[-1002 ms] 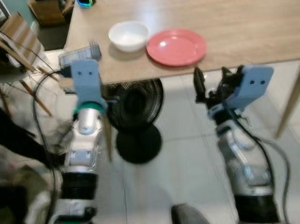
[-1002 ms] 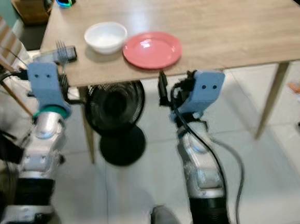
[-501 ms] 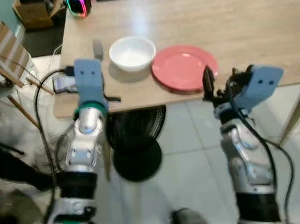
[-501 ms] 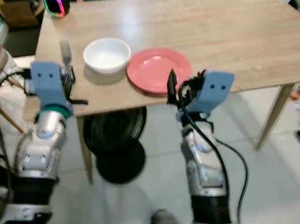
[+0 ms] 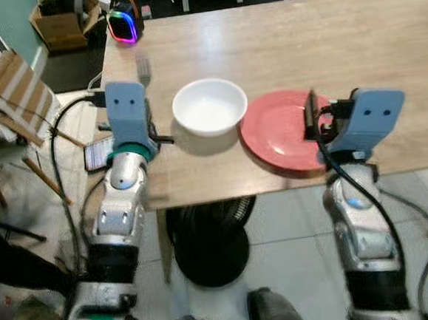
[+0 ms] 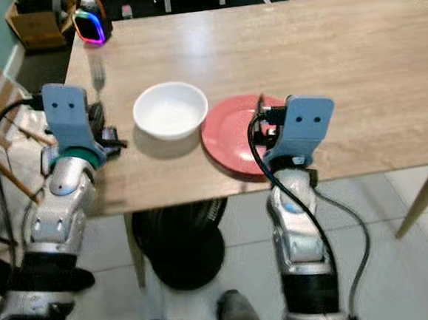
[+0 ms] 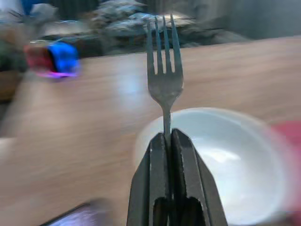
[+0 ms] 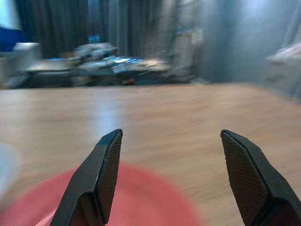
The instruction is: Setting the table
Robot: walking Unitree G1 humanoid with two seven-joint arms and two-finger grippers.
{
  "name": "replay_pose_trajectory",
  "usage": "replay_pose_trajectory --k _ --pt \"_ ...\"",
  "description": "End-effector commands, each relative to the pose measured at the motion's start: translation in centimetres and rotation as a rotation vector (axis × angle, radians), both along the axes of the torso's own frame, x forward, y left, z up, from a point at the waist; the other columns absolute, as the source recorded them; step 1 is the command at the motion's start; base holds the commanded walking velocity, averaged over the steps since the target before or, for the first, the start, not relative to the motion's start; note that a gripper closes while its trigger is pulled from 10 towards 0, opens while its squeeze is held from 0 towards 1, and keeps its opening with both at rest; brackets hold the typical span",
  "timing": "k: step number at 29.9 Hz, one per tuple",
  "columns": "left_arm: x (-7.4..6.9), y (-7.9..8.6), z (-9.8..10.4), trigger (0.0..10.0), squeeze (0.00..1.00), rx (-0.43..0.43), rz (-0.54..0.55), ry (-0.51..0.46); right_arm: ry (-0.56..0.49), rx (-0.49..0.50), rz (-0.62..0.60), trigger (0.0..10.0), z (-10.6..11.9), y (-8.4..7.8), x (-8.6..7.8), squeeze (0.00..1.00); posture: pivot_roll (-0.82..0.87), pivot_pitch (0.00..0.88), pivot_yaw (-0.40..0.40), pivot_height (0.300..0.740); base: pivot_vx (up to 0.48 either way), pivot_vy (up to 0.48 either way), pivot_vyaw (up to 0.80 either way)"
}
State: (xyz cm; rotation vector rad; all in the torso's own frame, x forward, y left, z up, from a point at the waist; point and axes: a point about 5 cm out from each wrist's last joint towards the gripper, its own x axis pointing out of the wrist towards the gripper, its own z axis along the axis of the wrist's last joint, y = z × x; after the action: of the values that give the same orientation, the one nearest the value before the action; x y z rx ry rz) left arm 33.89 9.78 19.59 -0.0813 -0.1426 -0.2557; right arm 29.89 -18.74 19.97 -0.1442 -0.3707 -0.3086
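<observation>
Wooden table (image 5: 353,38) carries a red plate (image 5: 278,133) beside a white bowl (image 5: 210,107). Right gripper (image 8: 171,183) hovers spread above the plate. Left gripper (image 7: 168,155) pinches a fork (image 7: 163,70) upright by its handle; lowered carelessly, it might knock the bowl.

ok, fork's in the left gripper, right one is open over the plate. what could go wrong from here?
1. The left gripper pinches the fork by its thin handle only; it could twist or slip on placement.
2. The white bowl sits close beside it and could get bumped.
3. The right gripper, open, hangs low over the red plate and might nudge it.
</observation>
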Motion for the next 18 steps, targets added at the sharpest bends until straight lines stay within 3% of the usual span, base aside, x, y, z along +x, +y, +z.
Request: replay_pose_trajectory --k 1,6,11,17,18 --pt "-0.2 0.4 -0.4 10.0 0.00 -0.030 -0.025 0.033 -0.015 -0.010 -0.013 10.0 0.0 0.2 -0.1 0.00 -0.10 0.007 0.096 0.740 0.000 0.000 0.00" --pt "-0.7 -0.4 -0.3 10.0 0.00 -0.073 -0.097 0.059 -0.028 -0.018 -0.020 10.0 0.2 0.1 -0.1 0.00 -0.10 0.009 0.098 0.740 0.000 0.000 0.00" --pt "-1.8 -1.1 -1.2 10.0 0.00 -0.048 -0.161 0.074 -0.033 0.044 0.019 10.0 0.0 0.5 -0.2 0.00 -0.10 0.011 0.098 0.740 0.000 0.000 0.00" --pt "-2.3 -0.5 -2.5 10.0 0.00 -0.107 -0.091 0.143 -0.043 0.081 0.084 10.0 -0.1 1.1 -0.2 0.00 -0.10 0.007 0.100 0.740 0.000 0.000 0.00" --pt "-2.1 0.2 -3.6 10.0 0.00 -0.176 -0.005 0.221 -0.044 0.076 0.121 10.0 -0.1 1.6 -0.1 0.00 -0.10 0.006 0.099 0.740 0.000 0.000 0.00"
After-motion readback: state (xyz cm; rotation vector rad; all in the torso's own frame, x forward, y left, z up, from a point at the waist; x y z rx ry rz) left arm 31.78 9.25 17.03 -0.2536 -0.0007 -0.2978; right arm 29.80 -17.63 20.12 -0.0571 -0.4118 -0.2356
